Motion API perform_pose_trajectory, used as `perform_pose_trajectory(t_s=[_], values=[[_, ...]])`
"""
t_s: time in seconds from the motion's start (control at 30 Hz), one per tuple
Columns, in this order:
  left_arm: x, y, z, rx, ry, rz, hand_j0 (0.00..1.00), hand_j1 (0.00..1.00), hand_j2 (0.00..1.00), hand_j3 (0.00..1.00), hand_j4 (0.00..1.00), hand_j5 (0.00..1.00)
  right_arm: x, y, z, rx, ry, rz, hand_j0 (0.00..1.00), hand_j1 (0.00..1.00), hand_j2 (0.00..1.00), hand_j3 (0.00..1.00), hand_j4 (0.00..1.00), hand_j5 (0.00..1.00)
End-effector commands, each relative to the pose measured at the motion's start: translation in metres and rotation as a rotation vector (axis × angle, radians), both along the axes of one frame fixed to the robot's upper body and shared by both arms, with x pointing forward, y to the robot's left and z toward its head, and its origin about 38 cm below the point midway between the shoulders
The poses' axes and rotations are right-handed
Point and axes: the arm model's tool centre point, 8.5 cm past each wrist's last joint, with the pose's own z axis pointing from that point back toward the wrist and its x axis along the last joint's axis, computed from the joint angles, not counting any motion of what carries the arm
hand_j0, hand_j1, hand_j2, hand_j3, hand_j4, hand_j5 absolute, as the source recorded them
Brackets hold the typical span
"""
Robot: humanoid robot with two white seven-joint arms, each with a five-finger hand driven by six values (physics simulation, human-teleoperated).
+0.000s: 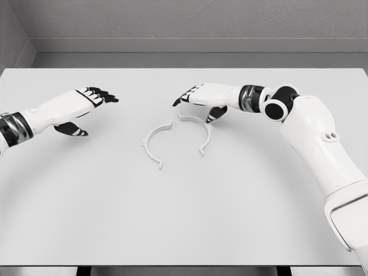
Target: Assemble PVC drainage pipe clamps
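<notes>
Two white half-ring clamp pieces lie flat on the white table [184,218] near its middle. The left clamp half [153,142] opens to the right; the right clamp half [199,130] opens to the left, and their upper ends nearly meet. My right hand [196,102] hovers just above and behind the right half, fingers spread, thumb hanging near the piece's top end, holding nothing. My left hand [92,109] floats at the left of the table, well apart from both pieces, fingers extended and empty.
A grey wall [184,23] rises behind the table's far edge. The right arm [316,144] stretches across the table's right side.
</notes>
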Motion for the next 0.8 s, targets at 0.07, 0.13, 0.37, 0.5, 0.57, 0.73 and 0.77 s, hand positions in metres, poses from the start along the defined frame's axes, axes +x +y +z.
perform_pose_trajectory(t_s=[0.07,0.13,0.37,0.5,0.57,0.73,0.77], values=[[0.000,0.001,0.002,-0.005,-0.002,0.002,1.00,1.00,1.00,1.00,1.00,1.00,-0.002,0.001,-0.004,0.004,0.011,0.002,0.92,0.92,0.92,0.92,0.92,0.92],[-0.001,0.001,0.002,-0.005,-0.002,0.000,1.00,1.00,1.00,1.00,1.00,1.00,-0.003,0.001,-0.005,0.000,0.015,0.004,0.92,0.92,0.92,0.92,0.92,0.92],[-0.001,0.003,0.002,-0.015,0.002,0.005,1.00,1.00,1.00,1.00,1.00,1.00,-0.012,0.003,0.014,0.004,-0.047,0.046,0.92,0.92,0.92,0.92,0.92,0.92],[-0.001,0.003,0.003,-0.016,0.002,0.004,1.00,1.00,1.00,1.00,1.00,1.00,-0.011,-0.004,0.019,0.003,-0.059,0.040,0.92,0.92,0.92,0.92,0.92,0.92],[-0.002,0.005,0.004,-0.024,0.003,0.006,1.00,1.00,1.00,1.00,1.00,1.00,-0.011,-0.004,0.018,0.003,-0.057,0.039,0.92,0.92,0.92,0.92,0.92,0.92],[-0.003,0.001,0.004,-0.026,0.002,-0.005,1.00,1.00,1.00,1.00,1.00,1.00,-0.018,-0.017,0.021,0.003,-0.076,0.040,0.93,0.93,0.93,0.93,0.93,0.93],[-0.006,-0.003,0.004,-0.025,0.001,-0.018,1.00,1.00,1.00,1.00,1.00,1.00,-0.018,-0.019,0.025,0.017,-0.084,0.033,0.93,0.93,0.93,0.93,0.93,0.93]])
